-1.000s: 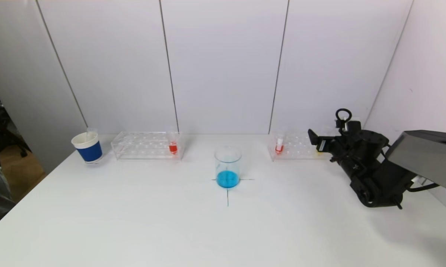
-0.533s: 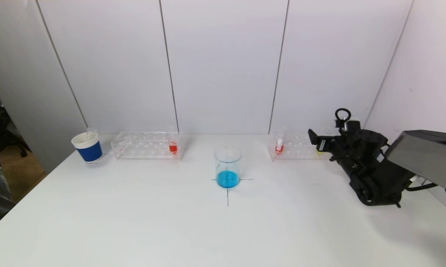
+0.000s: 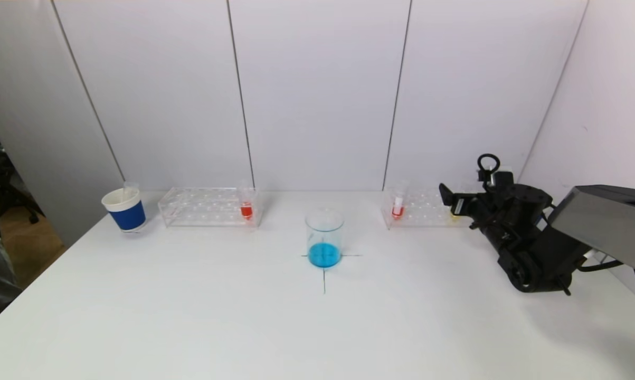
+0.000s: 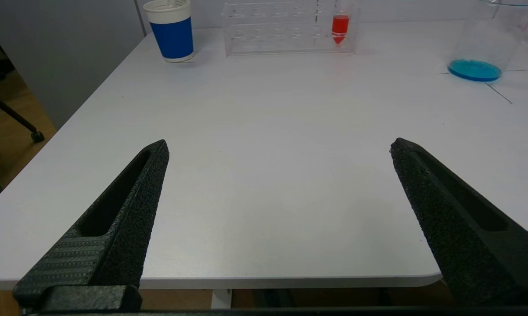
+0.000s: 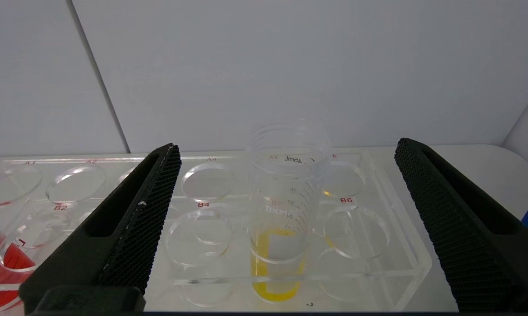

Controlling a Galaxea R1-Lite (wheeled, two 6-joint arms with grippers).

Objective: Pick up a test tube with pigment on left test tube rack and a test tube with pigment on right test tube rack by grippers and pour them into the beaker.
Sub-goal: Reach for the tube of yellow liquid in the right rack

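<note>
A clear beaker (image 3: 324, 237) holding blue liquid stands mid-table. The left test tube rack (image 3: 201, 207) holds a red-pigment tube (image 3: 246, 209), which also shows in the left wrist view as the red tube (image 4: 340, 27). The right test tube rack (image 3: 420, 208) holds a red tube (image 3: 398, 206) and a yellow-pigment tube (image 5: 278, 228) in slot B5. My right gripper (image 5: 286, 145) is open, its fingers either side of the yellow tube and short of it. In the head view the right gripper (image 3: 457, 199) sits at the rack's right end. My left gripper (image 4: 279, 144) is open over the table's near edge, holding nothing.
A blue and white paper cup (image 3: 124, 209) stands left of the left rack. A black cross is marked on the white table (image 3: 190, 306) under the beaker. Wall panels rise close behind both racks, and a side wall stands near the right arm.
The right arm has barely shifted by the right rack. Everything on the table stays where it was.
</note>
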